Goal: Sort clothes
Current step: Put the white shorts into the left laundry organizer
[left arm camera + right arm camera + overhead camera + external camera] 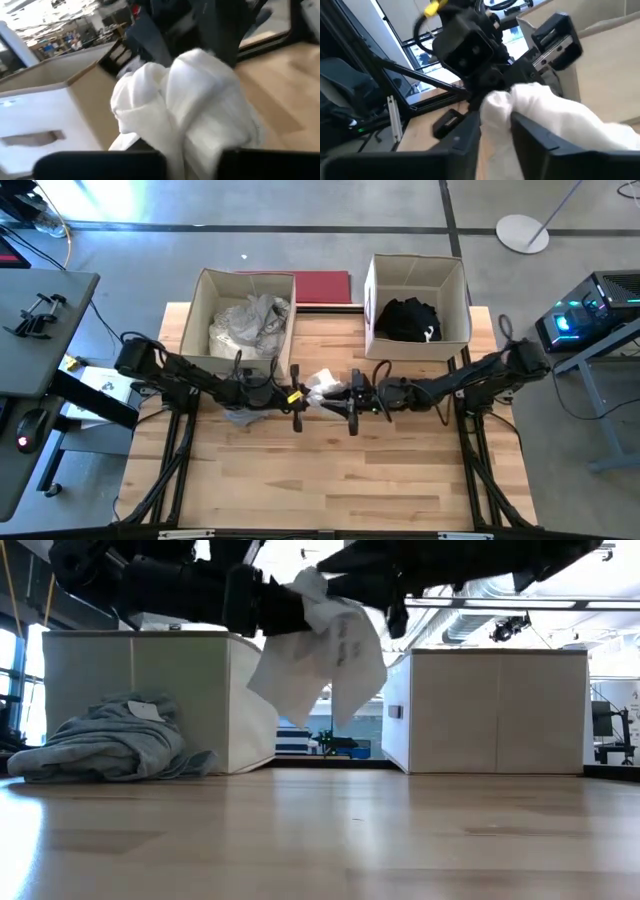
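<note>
Both pincers are meeting near the desk's middle, w/ a white cloth [322, 385] between them. The right pincer is opening & the left pincer [297, 397] is closing tight on the cloth, holding it up in the air off the desk [330, 480]. A grey cloth [105, 740] is lying on the desk by the left box [200, 320].

Both arms reach inward from opposite sides and meet near the middle, held up in the air. The left gripper [300, 397] and the right gripper [349, 400] face each other, nearly touching, the right with its fingers partly open and the left with its fingers closed on the white garment [325, 650] hanging between them.
</note>
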`<state>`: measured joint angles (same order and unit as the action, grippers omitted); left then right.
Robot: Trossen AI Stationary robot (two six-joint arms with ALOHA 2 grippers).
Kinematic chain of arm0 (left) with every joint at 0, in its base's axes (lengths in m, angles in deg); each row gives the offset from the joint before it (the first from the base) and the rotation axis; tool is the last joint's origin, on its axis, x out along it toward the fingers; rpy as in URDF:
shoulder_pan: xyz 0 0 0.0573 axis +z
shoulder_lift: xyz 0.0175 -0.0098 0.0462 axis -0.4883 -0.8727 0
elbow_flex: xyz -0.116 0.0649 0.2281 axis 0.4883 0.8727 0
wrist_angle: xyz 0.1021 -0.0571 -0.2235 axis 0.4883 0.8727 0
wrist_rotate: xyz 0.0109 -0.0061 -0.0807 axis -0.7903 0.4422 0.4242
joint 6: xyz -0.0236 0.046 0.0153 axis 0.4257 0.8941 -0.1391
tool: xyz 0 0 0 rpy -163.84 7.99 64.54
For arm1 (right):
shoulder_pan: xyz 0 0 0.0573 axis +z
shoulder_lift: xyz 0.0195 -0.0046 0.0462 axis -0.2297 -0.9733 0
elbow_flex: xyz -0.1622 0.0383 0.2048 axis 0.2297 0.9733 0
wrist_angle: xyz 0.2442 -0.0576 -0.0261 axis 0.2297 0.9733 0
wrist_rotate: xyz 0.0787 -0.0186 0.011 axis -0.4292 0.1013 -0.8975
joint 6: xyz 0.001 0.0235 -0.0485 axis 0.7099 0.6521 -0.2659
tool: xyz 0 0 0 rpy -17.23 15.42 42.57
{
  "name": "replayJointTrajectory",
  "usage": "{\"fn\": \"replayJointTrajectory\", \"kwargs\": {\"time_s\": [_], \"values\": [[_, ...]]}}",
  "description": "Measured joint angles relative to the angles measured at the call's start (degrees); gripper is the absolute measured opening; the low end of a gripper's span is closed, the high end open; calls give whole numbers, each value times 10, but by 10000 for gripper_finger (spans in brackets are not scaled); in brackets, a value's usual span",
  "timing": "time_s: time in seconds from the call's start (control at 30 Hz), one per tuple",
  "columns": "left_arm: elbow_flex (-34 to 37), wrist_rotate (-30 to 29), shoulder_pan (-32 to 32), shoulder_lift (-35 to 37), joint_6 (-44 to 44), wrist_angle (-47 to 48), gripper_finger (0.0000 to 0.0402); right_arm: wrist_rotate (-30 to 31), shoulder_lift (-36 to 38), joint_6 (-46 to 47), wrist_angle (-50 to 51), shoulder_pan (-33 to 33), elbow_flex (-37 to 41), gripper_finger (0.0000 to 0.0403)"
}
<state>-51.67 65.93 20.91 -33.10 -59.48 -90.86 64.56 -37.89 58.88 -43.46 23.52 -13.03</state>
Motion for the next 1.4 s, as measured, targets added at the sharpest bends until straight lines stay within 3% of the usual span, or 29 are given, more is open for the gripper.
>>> {"fn": "replayJointTrajectory", "kwargs": {"time_s": [0.1, 0.23, 0.5, 0.6, 0.77, 0.87, 0.97, 1.03, 1.13, 1.2, 1.4], "values": [[0, -45, -4, 24, 15, 39, 23, -2, 46, 19, 74, 0, 0, 133], [0, -166, -22, 70, 78, 68, 24, 5, 105, 18, 143, 8, 0, 171], [-5, -422, -46, 196, 253, 41, 9, 97, 131, -39, 161, 38, 0, 183], [-9, -520, -21, 258, 326, 39, 9, 104, 127, -26, 174, 38, 0, 184], [-11, -545, 88, 353, 373, 67, 9, 104, 120, -21, 180, 38, 0, 184], [-15, -546, 173, 392, 342, 167, 9, 104, 119, -9, 179, 37, 0, 184], [-46, -514, 253, 406, 216, 375, 9, 104, 118, -8, 179, 37, 0, 184], [-83, -406, 308, 400, 78, 562, 9, 104, 118, -8, 179, 37, 0, 184], [-142, -128, 404, 354, -102, 777, 9, 104, 118, -8, 179, 37, 0, 184], [-156, -44, 451, 312, -125, 827, 9, 104, 118, -8, 179, 37, 0, 184], [-159, -30, 530, 176, -122, 816, 23, 104, 118, -9, 179, 37, 0, 184]]}}
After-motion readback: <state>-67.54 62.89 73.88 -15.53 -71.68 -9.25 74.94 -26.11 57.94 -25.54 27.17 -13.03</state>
